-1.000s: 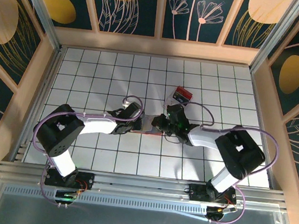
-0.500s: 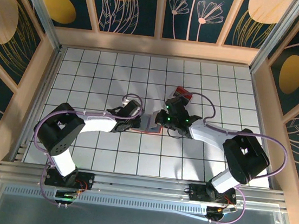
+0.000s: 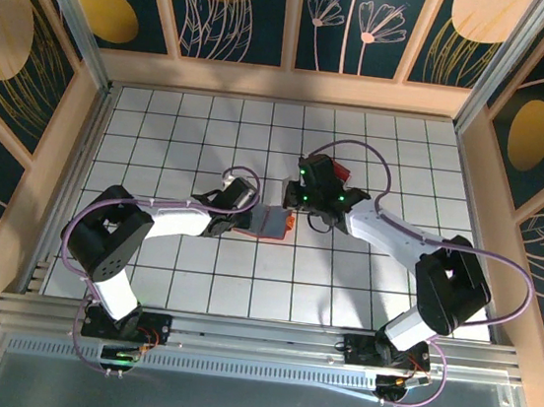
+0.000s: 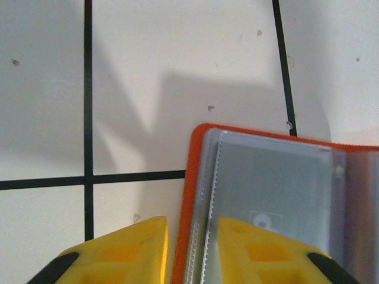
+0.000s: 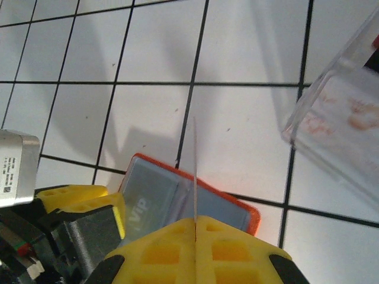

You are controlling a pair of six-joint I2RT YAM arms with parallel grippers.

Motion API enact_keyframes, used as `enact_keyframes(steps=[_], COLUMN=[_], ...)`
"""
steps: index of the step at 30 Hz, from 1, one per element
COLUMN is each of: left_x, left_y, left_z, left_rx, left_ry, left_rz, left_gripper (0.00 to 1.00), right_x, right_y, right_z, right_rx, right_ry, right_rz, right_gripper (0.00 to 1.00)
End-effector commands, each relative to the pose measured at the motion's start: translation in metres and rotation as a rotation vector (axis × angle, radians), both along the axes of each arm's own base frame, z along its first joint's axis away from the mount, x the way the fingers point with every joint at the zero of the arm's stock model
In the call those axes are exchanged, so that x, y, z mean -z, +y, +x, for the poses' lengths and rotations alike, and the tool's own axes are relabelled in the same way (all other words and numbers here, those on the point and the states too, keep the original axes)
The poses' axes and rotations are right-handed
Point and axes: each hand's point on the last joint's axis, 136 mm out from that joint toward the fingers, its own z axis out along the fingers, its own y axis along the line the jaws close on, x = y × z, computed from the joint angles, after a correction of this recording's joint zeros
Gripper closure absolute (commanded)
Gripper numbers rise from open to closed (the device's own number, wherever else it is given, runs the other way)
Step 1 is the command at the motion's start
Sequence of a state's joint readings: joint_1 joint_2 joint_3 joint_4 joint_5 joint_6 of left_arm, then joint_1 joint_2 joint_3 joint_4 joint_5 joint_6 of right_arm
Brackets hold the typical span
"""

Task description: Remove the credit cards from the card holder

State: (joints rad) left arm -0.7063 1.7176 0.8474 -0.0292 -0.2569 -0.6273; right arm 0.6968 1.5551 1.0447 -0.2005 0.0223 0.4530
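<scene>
right pincer (image 5: pixel 195 220) closed tight on a card (image 5: pixel 194 168), edge-on over the open card holder (image 5: pixel 169 195), mid counter (image 3: pixel 181 133). left pincer (image 4: pixel 192 228) is open at its orange edge. pull the card straight along its plane, steer off the clear box (image 5: pixel 343 136).

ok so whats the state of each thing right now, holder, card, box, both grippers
card holder: open, on the table, no edge clamped
card: pinched edge-on above the holder
left gripper: partly open at the card holder's orange edge
right gripper: shut on the card
clear box: resting on the table, untouched; lid state cannot be told
</scene>
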Motion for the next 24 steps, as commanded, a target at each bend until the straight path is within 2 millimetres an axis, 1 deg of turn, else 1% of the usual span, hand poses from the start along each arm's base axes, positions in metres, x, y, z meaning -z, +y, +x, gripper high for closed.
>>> enact_keyframes(steps=[1, 7, 11, 12, 15, 18, 20, 21, 24], left_x=[-0.023, -0.035, -0.041, -0.043, -0.047, -0.051, -0.055, -0.056, -0.059], left_y=[0.003, -0.004, -0.007, -0.007, -0.006, -0.006, -0.005, -0.004, -0.003], left_z=[0.012, 0.015, 0.015, 0.015, 0.014, 0.014, 0.014, 0.014, 0.014], left_rx=[0.008, 0.035, 0.040, 0.041, 0.036, 0.034, 0.031, 0.029, 0.020], left_ry=[-0.064, -0.085, -0.093, -0.096, -0.103, -0.111, -0.118, -0.120, -0.130], left_rz=[0.024, 0.005, -0.020, -0.024, -0.032, -0.039, -0.041, -0.040, -0.044], left_gripper=[0.68, 0.61, 0.56, 0.53, 0.41, 0.25, 0.08, 0.02, 0.01], right_x=[-0.023, -0.044, -0.052, -0.053, -0.050, -0.046, -0.046, -0.047, -0.047], right_y=[-0.022, -0.040, -0.050, -0.052, -0.060, -0.065, -0.068, -0.067, -0.059], right_z=[0.009, 0.023, 0.035, 0.038, 0.047, 0.054, 0.059, 0.060, 0.057], right_rx=[-0.026, -0.082, -0.113, -0.120, -0.145, -0.180, -0.205, -0.219, -0.285], right_ry=[-0.100, -0.259, -0.335, -0.344, -0.364, -0.388, -0.407, -0.414, -0.422], right_rz=[-0.132, -0.311, -0.368, -0.373, -0.414, -0.463, -0.485, -0.485, -0.468], right_gripper=[1.00, 1.00, 1.00, 1.00, 1.00, 1.00, 1.00, 1.00, 1.00])
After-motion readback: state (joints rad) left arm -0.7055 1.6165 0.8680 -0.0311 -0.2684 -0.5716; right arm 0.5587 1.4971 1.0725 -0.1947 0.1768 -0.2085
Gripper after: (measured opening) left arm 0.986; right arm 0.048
